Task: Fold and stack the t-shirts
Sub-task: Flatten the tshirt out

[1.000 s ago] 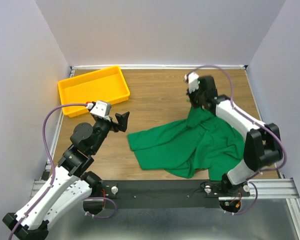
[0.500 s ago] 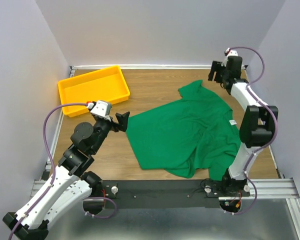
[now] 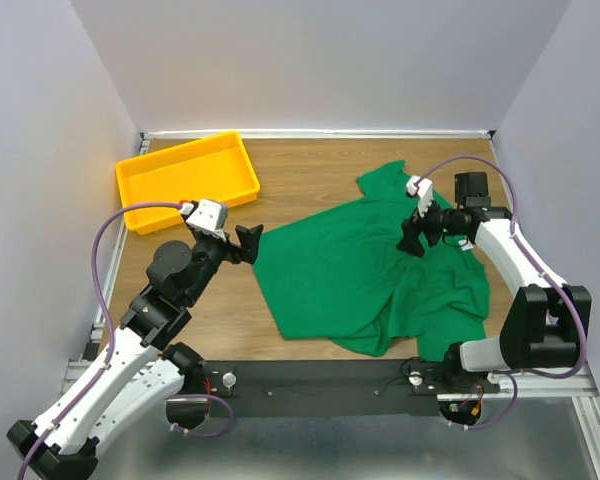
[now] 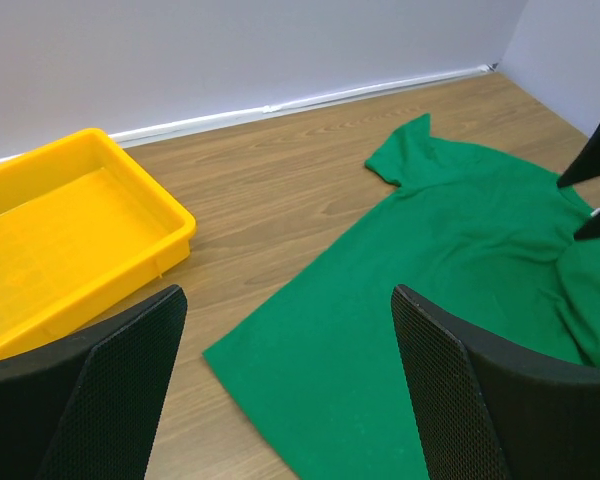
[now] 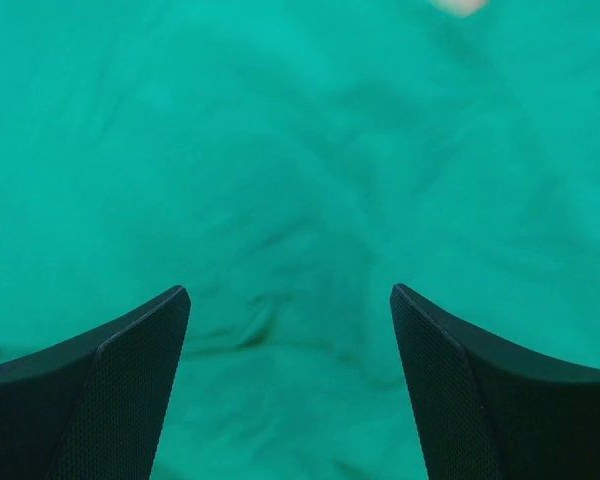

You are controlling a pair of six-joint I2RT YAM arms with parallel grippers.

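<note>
Right gripper (image 3: 411, 243), jaws open and empty, hovers over the plain green cloth t-shirt (image 3: 345, 275), soft, light and rumpled; hem corners and shoulders look the best holds.

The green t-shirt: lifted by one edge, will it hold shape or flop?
Probably floppy: the green t-shirt lies in soft folds and wrinkles, so it should drape and sag. It looks thin, so it is likely light. Pushed across the wooden table, it would probably bunch up rather than slide whole.
</note>
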